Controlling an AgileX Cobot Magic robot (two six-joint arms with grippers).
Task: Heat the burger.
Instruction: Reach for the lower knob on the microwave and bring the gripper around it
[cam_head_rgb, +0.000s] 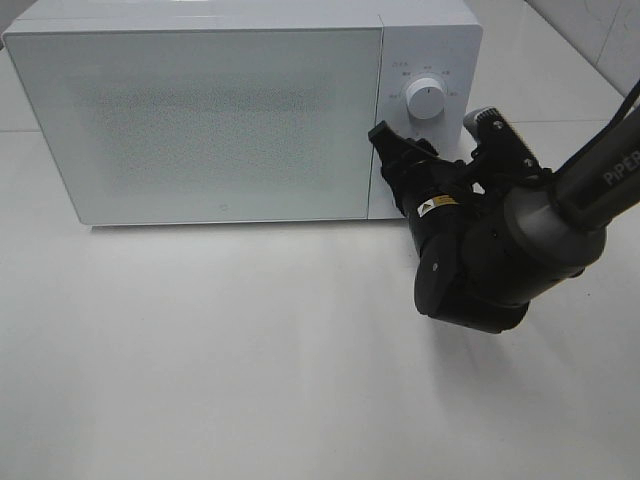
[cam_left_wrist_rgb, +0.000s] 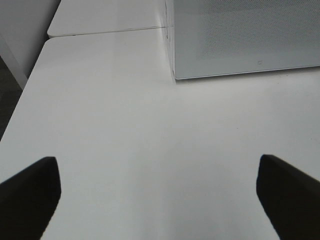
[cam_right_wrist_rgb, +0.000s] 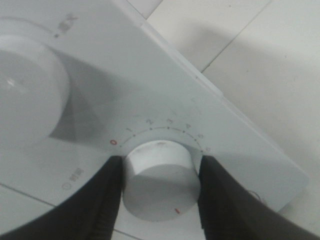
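White tabletop (cam_head_rgb: 250, 380) carries the shut microwave (cam_head_rgb: 200, 120), burger unseen, presumably inside; my right gripper (cam_right_wrist_rgb: 161, 167) pinches the timer knob (cam_right_wrist_rgb: 159, 192), frame right, so next I twist it clockwise, left gripper (cam_left_wrist_rgb: 157, 170) wide open, empty.

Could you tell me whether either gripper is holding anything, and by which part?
The right gripper grips the lower dial of the microwave by its round side wall, one finger on each side. The left gripper is open and holds nothing.
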